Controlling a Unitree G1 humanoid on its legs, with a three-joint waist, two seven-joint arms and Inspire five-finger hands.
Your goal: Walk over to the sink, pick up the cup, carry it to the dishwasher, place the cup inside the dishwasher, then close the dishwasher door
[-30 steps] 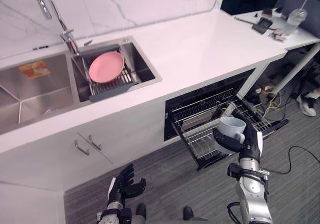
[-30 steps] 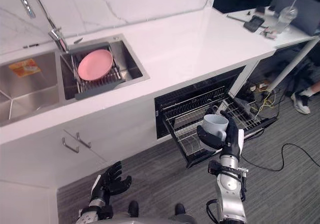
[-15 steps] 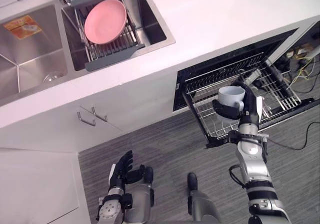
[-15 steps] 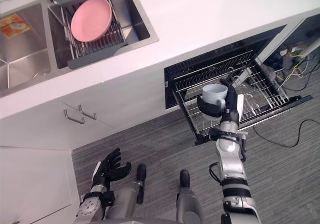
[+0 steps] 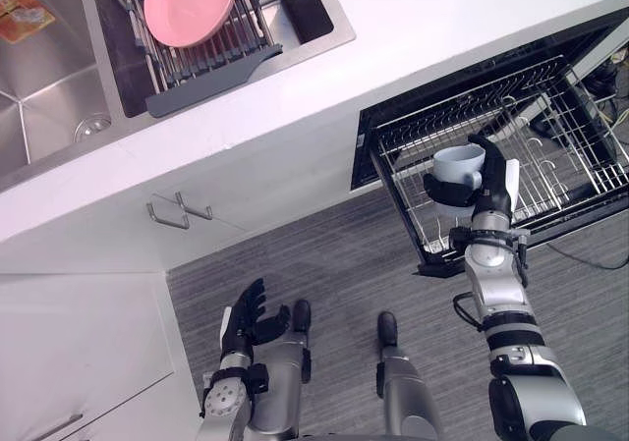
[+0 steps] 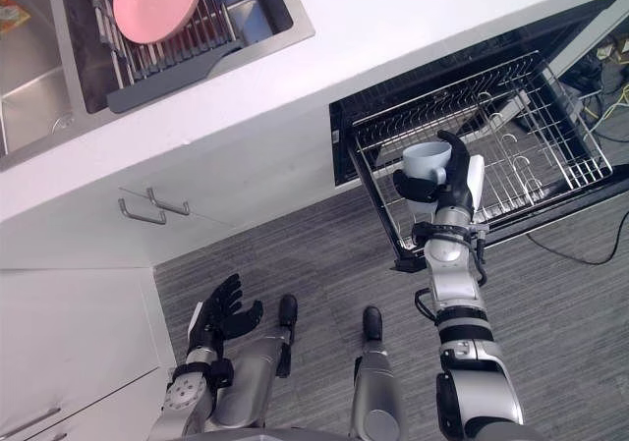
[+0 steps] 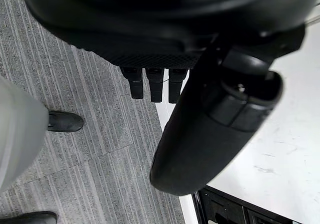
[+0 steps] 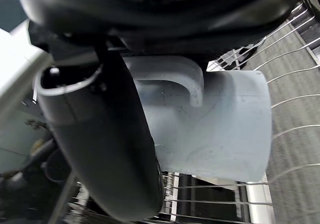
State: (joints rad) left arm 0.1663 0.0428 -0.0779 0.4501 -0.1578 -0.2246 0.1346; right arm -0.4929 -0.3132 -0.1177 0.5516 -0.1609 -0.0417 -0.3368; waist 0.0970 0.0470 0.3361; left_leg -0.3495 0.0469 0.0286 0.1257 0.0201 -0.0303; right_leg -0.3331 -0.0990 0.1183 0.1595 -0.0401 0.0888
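Clasping the cup [image 5: 458, 164], the right hand [image 5: 491, 193] has moved further over the dishwasher rack [image 5: 580, 156]; its wrist view shows the handle [image 8: 172, 82]; the left hand [image 5: 246, 318] hangs loose.

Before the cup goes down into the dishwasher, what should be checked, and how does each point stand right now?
1. Grasp secure: ok. The right hand has its fingers and thumb curled round the cup.
2. Cup upright: ok, mouth facing up.
3. Dishwasher rack pulled out: ok.
4. Cup over the rack: ok. It appears above the rack's front part.
5. Spot beneath the cup free: cannot tell, because the hand and cup hide it.
6. Left hand out of the way: ok. It is open, low and far from the rack.
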